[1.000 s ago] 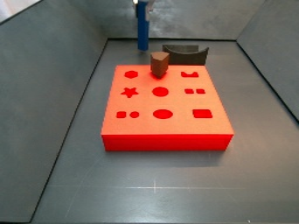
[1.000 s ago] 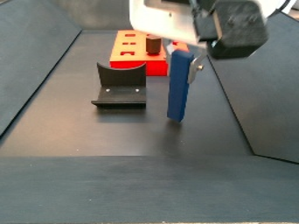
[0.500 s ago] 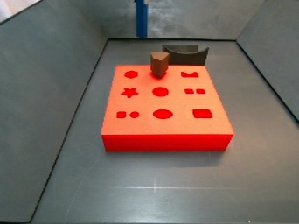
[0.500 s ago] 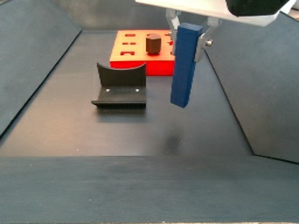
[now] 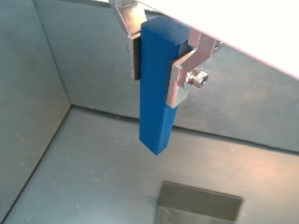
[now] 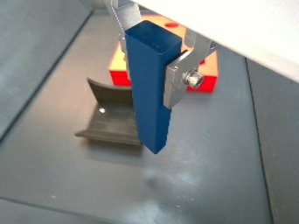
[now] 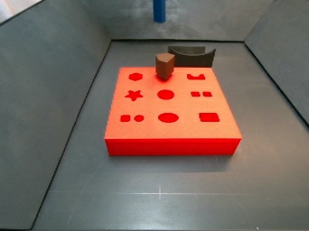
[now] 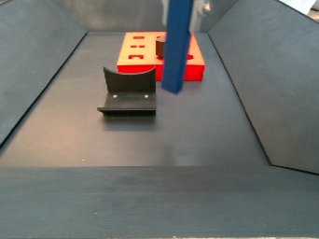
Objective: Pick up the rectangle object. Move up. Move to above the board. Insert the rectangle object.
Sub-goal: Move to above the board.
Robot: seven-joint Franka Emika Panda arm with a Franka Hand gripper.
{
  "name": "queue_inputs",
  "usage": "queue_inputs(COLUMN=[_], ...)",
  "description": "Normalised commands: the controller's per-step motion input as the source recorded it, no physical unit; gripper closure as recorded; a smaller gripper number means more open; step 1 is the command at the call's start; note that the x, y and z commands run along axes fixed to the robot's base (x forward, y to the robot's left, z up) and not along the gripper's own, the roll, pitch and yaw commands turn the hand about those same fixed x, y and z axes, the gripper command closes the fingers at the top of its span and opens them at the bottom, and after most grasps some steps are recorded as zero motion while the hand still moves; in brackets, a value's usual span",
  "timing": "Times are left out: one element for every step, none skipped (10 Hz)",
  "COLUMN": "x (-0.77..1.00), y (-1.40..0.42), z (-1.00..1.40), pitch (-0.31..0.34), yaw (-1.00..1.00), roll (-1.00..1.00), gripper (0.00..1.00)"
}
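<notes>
High at 12 o'clock beyond the board (image 7: 169, 101), the rectangle object (image 6: 149, 87) is being clamped upright by the gripper (image 6: 156, 63), with the brown peg (image 7: 164, 66) and arch block (image 7: 192, 55) below.

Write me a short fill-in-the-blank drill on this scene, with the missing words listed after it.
1. The end effector grips the ____ rectangle object between its fingers.
2. The rectangle object hangs ____ the floor, touching nothing below.
3. On the board, the cut-out just in front of the brown peg is a ____.
4. The dark arch-shaped block lies on the floor ____ the board.

Missing words: blue; above; circle; behind
</notes>
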Motion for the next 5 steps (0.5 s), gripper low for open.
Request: queue_inputs(x=[0.23,0.16,0.07,0.04,0.03], y=[0.0,-0.01,-0.01,-0.01,-0.01], z=[1.0,0.84,0.62,0.47,0.36], pitch=[0.09,0.093,0.087,0.082,0.086], yaw=[0.02,0.02,0.02,0.02,0.03], roll=[0.02,0.02,0.03,0.05,0.05], gripper=[1.0,1.0,1.0,1.0,1.0])
